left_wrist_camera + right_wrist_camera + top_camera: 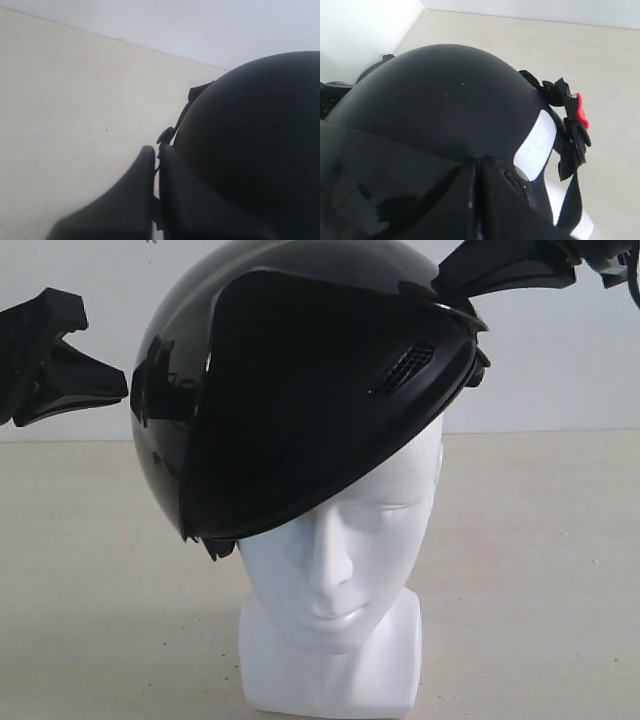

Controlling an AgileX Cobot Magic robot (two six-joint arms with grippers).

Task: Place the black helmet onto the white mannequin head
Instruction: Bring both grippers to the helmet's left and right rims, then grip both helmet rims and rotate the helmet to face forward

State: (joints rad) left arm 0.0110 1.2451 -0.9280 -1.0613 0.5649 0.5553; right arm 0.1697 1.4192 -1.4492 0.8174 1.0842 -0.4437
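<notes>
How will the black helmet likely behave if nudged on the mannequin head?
Probably slippery: the helmet has a glossy, reflective shell. It is likely to rock or slide, since it sits tilted on the smooth white head. The shell looks stiff, though its strap hangs floppy.

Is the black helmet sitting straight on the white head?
No, the black helmet sits tilted on the white mannequin head, its rim hanging much lower on one side of the face.

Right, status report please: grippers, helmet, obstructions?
Left gripper shut beside black helmet; right gripper shut at its top. Helmet tilted on white mannequin head. Nothing obstructing.
</notes>
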